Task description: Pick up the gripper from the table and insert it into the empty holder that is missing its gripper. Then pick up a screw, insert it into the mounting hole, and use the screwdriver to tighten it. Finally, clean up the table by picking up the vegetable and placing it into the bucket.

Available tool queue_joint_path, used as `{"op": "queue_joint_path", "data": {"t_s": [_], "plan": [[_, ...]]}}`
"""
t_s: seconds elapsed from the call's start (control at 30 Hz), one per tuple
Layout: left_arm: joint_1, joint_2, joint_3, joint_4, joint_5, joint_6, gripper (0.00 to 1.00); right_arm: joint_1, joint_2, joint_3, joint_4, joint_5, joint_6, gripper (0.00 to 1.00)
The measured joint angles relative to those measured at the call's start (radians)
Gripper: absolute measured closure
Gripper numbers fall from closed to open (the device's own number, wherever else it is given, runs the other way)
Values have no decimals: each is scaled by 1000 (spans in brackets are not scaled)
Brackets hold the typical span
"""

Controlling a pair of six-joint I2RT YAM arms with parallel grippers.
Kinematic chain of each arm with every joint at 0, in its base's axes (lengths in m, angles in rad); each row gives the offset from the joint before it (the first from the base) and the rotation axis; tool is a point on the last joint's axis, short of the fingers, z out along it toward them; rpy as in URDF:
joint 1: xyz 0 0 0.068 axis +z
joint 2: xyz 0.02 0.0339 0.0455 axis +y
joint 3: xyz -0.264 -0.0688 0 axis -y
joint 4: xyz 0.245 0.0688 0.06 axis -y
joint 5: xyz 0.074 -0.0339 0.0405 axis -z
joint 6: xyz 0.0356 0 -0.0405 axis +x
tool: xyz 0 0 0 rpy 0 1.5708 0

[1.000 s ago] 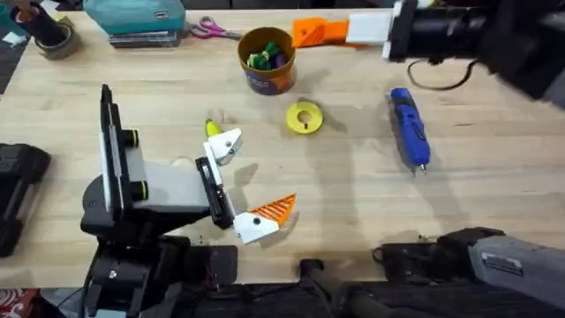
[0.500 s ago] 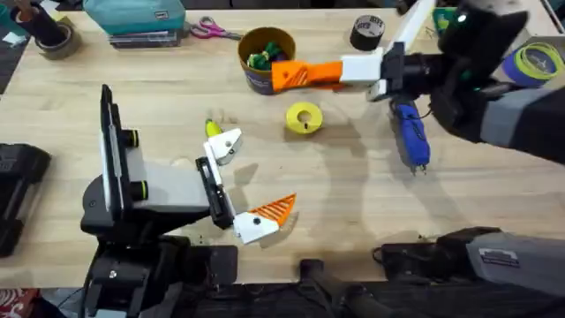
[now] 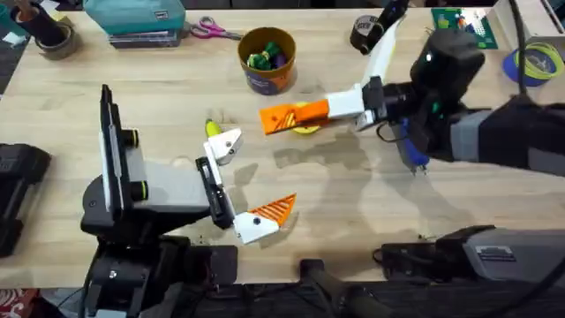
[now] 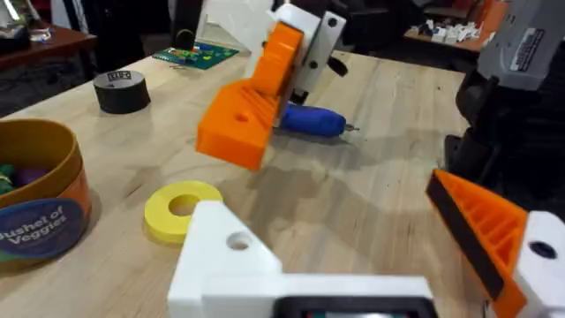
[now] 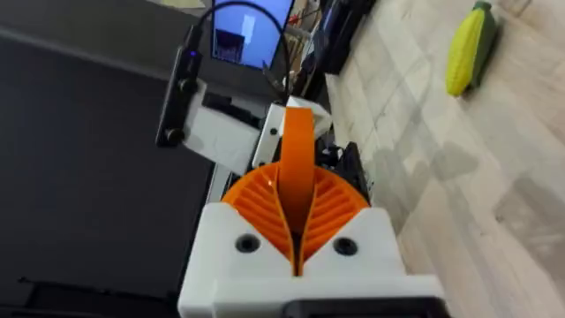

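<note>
Right claw (image 3: 284,116) is clamped on the loose orange gripper (image 5: 297,168), carried above the worktop (image 3: 353,212). Left claw (image 3: 243,181) stands wide, its holder (image 3: 226,145) lacking a tip. Insertion, screw and vegetable (image 3: 212,128) cleanup remain.

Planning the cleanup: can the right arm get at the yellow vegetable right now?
Probably not yet: the right gripper has its jaws shut on the orange tip, and the vegetable lies close beside the left arm's holder.

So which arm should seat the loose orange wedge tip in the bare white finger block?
Right: the right gripper is shut on the orange plastic wedge, poised near the left arm's tipless white block.
</note>
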Motion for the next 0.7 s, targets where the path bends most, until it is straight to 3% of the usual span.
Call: {"op": "queue_joint_path", "data": {"t_s": [0.2, 0.4, 0.7], "plan": [[0, 0, 0, 0, 0, 0, 15, 10, 0, -106, 234, 2, 143, 993], [0, 0, 0, 0, 0, 0, 16, 34, 6, -138, 254, 17, 229, 993], [0, 0, 0, 0, 0, 0, 15, 95, 113, -138, 303, 43, 278, 993]]}}
